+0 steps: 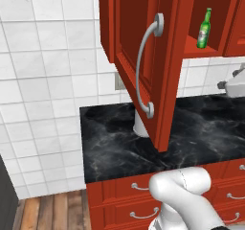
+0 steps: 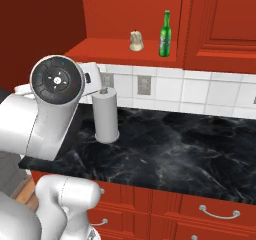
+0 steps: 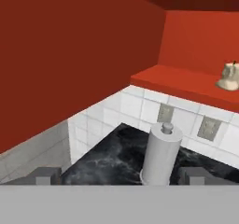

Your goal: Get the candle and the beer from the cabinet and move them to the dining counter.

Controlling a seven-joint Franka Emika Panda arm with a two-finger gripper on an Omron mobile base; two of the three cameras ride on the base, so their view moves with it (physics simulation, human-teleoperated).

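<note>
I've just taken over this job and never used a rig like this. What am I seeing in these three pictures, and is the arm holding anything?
The white machine is a robot arm on a base that can drive. Two pictures come from cameras behind it, on its left and right; the third looks along its end effector, whose dark fingertips stand wide apart with nothing between them. The cabinet is open, its door swung out. On its shelf stand the candle and, beside it, the green beer bottle, both untouched. Below, on the black marble counter, stands a grey paper towel roll.
</note>
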